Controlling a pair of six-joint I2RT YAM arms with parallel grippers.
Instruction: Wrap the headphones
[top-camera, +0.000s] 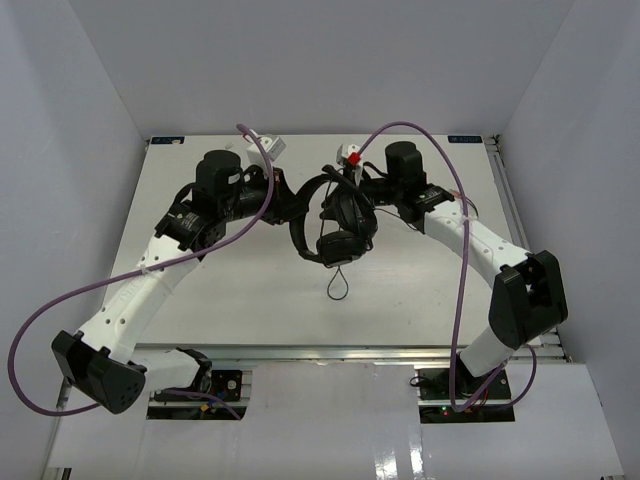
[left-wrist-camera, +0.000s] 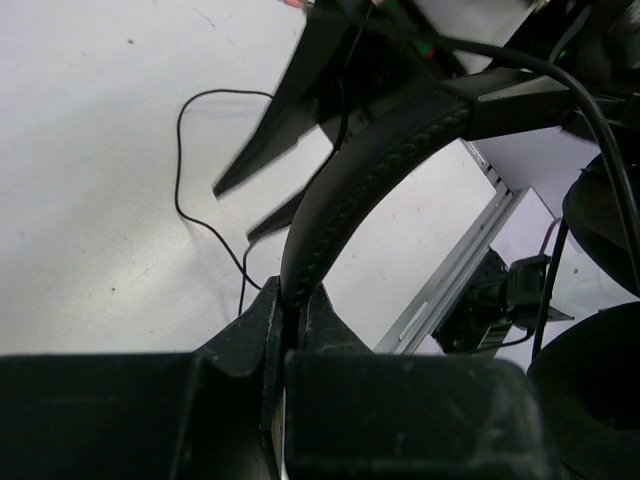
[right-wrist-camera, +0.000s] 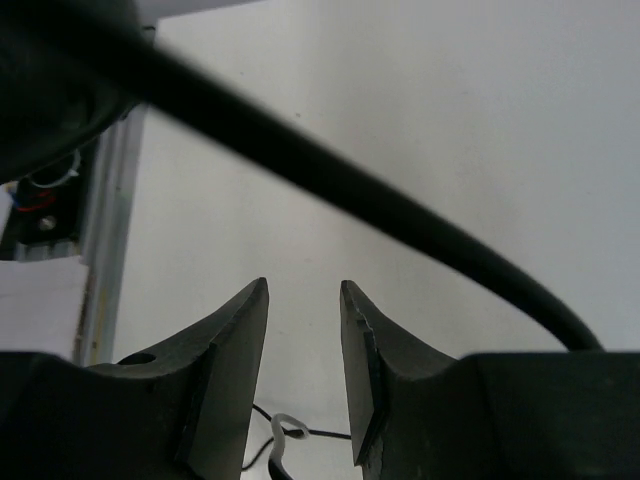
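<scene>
The black headphones (top-camera: 338, 225) hang above the middle of the table, earcups stacked low and the thin cord (top-camera: 338, 285) looping down to the table. My left gripper (top-camera: 284, 203) is shut on the padded headband (left-wrist-camera: 370, 170), which rises from between its jaws (left-wrist-camera: 295, 297). Both earcups show at the right of that view, and the cord (left-wrist-camera: 180, 170) lies on the table. My right gripper (top-camera: 362, 186) is open and empty beside the earcups. In the right wrist view it (right-wrist-camera: 305, 290) sits under a black band (right-wrist-camera: 350, 190), with the cord and a white tie (right-wrist-camera: 283, 437) below.
The white table (top-camera: 230, 300) has metal rails at its near edge (top-camera: 330, 352) and right edge (top-camera: 510, 200). Purple robot cables (top-camera: 60, 300) loop off both arms. White walls enclose the table on three sides.
</scene>
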